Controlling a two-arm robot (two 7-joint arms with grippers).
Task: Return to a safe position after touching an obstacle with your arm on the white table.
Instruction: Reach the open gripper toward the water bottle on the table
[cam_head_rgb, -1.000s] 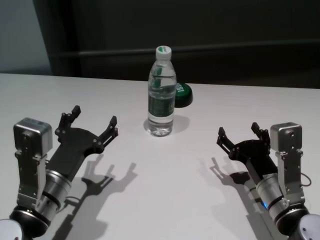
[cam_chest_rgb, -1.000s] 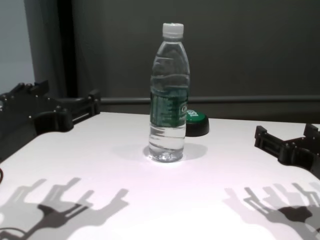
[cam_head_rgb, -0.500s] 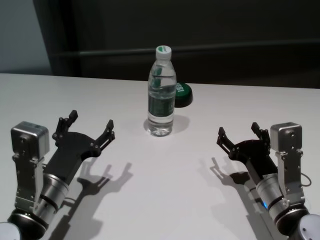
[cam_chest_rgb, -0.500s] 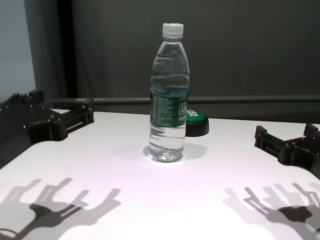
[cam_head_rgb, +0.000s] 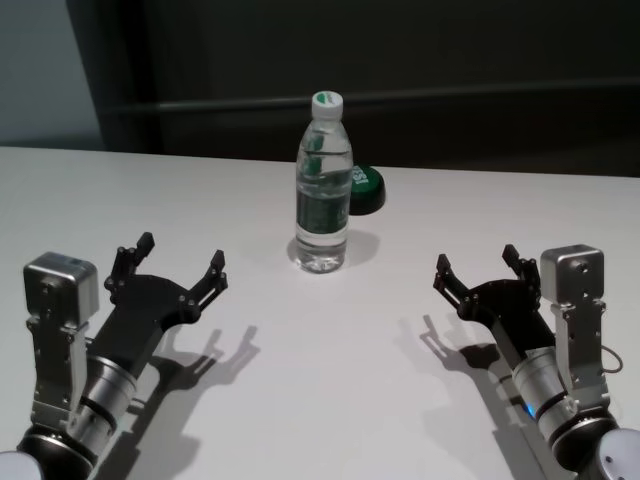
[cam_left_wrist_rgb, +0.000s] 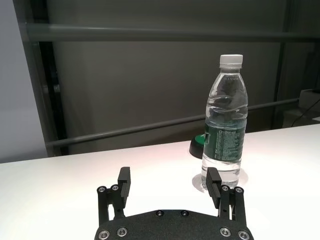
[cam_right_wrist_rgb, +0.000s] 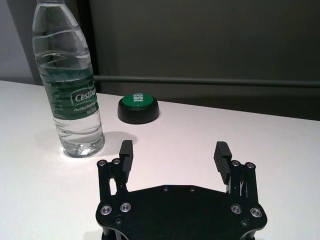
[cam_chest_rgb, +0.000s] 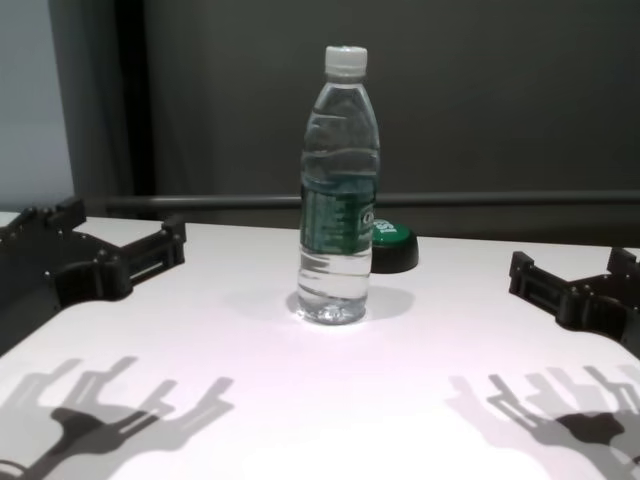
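Note:
The obstacle, a tall clear water bottle (cam_head_rgb: 323, 190) with a white cap and green label, stands upright at the middle of the white table (cam_head_rgb: 330, 350). My left gripper (cam_head_rgb: 181, 252) hovers open to the near left of the bottle (cam_chest_rgb: 339, 190), well apart from it and holding nothing. In the left wrist view the bottle (cam_left_wrist_rgb: 225, 135) stands beyond one of the gripper's (cam_left_wrist_rgb: 168, 175) fingertips. My right gripper (cam_head_rgb: 476, 258) is open and empty at the near right, also apart from the bottle (cam_right_wrist_rgb: 70, 85).
A low black button with a green top (cam_head_rgb: 364, 188) sits just behind and to the right of the bottle. Beyond the table's far edge is a dark wall with a horizontal rail (cam_chest_rgb: 500, 199). Both grippers cast shadows on the near tabletop.
My left gripper has drawn back toward me and lower, away from the bottle. The bottle stays upright in place. The right arm has not moved.

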